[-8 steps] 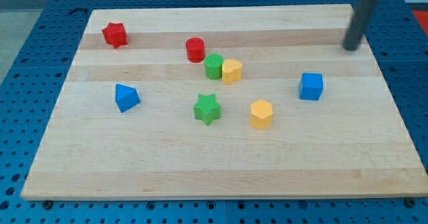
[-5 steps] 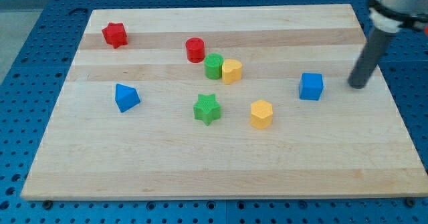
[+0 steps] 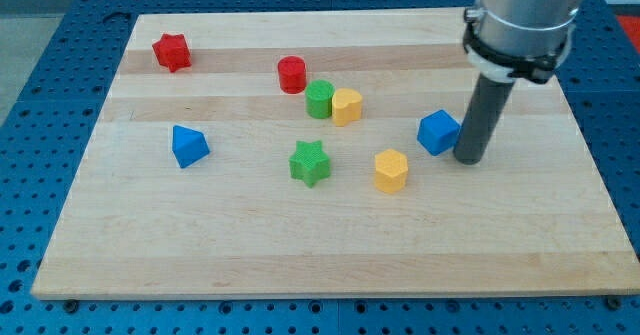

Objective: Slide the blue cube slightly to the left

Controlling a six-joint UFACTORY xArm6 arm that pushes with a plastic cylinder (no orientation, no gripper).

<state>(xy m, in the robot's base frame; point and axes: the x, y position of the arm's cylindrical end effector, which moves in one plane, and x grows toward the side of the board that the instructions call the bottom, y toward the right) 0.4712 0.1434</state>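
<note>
Wooden board [image 3: 330, 245] fills the frame | my rod descends from upper right, holding nothing | my tip [image 3: 468, 159] touches the blue cube's [image 3: 438, 132] right side, right of centre | yellow block [image 3: 391, 170] sits just lower left of the cube

1. One camera looks down at a slant from the near edge of the wooden board [image 3: 330, 255].
2. It frames nearly the whole board (corners slightly cropped) plus blue pegboard table [image 3: 40, 125] around.
</note>
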